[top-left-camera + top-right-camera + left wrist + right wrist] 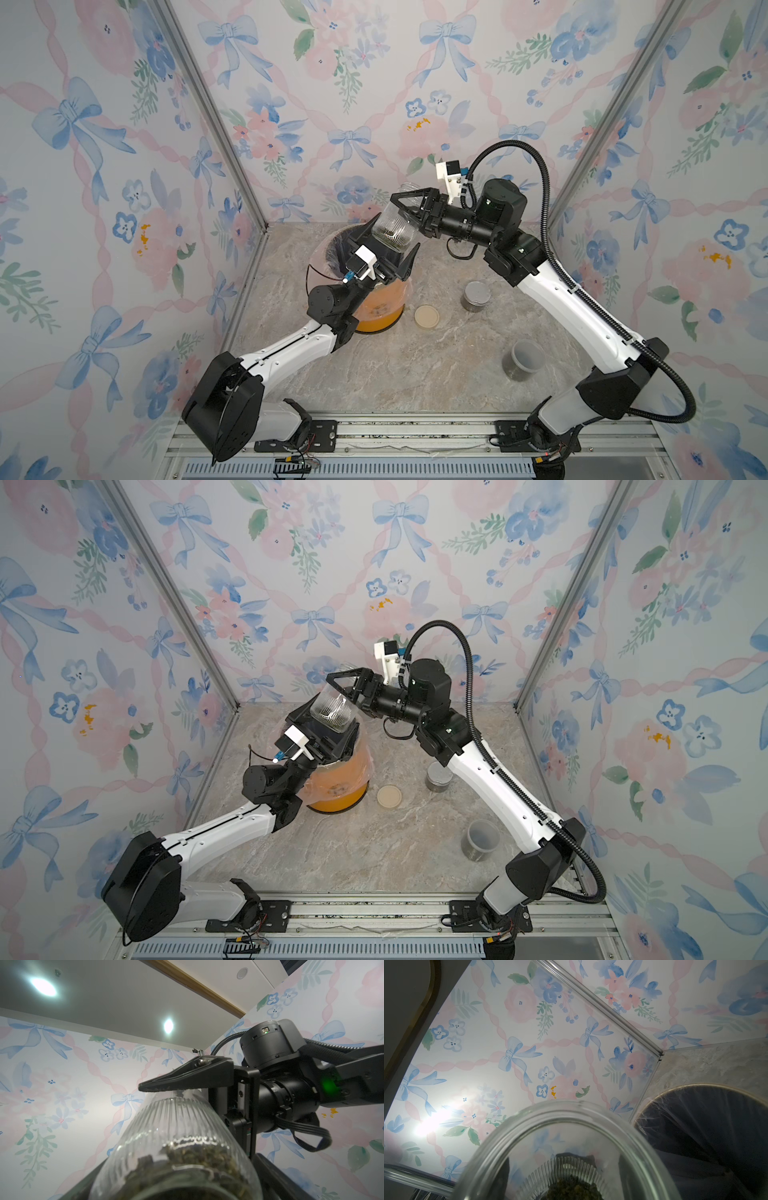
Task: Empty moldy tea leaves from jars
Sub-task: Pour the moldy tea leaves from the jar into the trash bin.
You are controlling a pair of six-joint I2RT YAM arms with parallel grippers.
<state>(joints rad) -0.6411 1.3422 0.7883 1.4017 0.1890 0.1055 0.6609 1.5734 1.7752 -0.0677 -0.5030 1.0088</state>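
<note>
Right fingers point(415, 197) clamp the ribbed jar point(390, 226) near its upper end, tilted above the orange bin point(380, 322), tea leaves point(187, 1159) heaped in its lower end! Left fingers point(409, 259) gape wide around that lower end; whether they touch it, can't tell. Beige lid point(427, 316) lies on the desk point(395, 374) beside the bin; silver-lidded jar point(476, 296) and grey-lidded jar point(523, 360) stand rightward.

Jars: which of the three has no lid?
The ribbed jar, held tilted over the orange bin; the silver-lidded jar and grey-lidded jar stand closed.
</note>
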